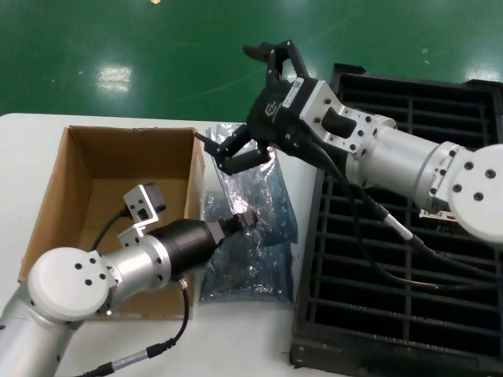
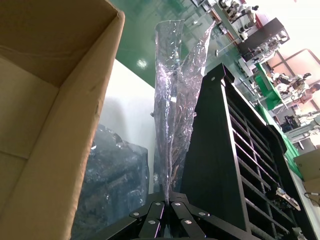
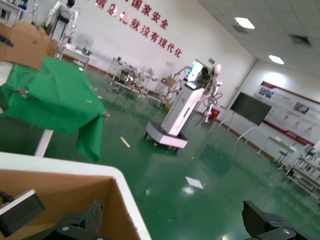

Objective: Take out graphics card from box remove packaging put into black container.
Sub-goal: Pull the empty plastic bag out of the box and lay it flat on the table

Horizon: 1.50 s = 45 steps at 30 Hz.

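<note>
Left tool (image 2: 167, 207) pinches the packaging (image 2: 175, 100) upright between box (image 1: 118, 169) and black container (image 1: 409, 314), right tool (image 1: 236, 153) spread at twelve o'clock above it — that slick bag could slip free.

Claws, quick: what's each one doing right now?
Left claw: shut on the packaging.
Right claw: open, holding nothing, above the bags.

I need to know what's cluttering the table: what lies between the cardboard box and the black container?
In the head view, crinkled anti-static bags lie between the box and the black container, with the left gripper over them.
</note>
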Each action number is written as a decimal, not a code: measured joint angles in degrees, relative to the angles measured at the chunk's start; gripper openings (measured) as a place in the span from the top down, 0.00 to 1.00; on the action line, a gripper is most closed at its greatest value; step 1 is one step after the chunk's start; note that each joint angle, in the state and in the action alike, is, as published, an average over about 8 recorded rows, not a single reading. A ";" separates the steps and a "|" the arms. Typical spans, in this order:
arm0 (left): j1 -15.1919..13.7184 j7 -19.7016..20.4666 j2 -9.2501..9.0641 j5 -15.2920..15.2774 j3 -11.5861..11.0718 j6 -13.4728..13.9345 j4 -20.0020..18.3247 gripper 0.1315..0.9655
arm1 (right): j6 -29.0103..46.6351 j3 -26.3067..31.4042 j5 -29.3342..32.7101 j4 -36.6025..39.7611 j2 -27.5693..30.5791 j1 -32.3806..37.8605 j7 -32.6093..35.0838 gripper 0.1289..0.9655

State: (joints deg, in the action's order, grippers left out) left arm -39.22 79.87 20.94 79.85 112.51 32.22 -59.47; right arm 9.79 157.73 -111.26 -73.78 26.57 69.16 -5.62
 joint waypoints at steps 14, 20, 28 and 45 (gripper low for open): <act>1.49 -1.31 -1.77 -0.91 -1.79 -0.49 0.60 0.99 | 9.07 -8.64 32.89 -2.16 -1.59 -3.57 -27.82 0.05; 2.67 -2.42 -1.85 -0.54 -2.92 -0.87 -0.51 0.99 | 14.85 -15.93 39.98 -1.27 -4.73 -6.51 -29.01 0.08; 4.26 -2.18 -1.68 -1.13 -3.94 -0.87 -2.68 0.99 | 20.45 -22.58 42.00 0.77 -8.41 -8.49 -25.04 0.08; 6.96 -2.03 -2.63 -1.08 -5.28 0.26 -4.30 0.99 | 36.75 -28.99 35.84 2.85 -11.26 -8.45 -15.22 0.34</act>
State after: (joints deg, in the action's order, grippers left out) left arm -32.25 77.85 18.31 78.77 107.23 32.49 -63.77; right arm 46.55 128.74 -75.42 -70.92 15.31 60.71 -20.84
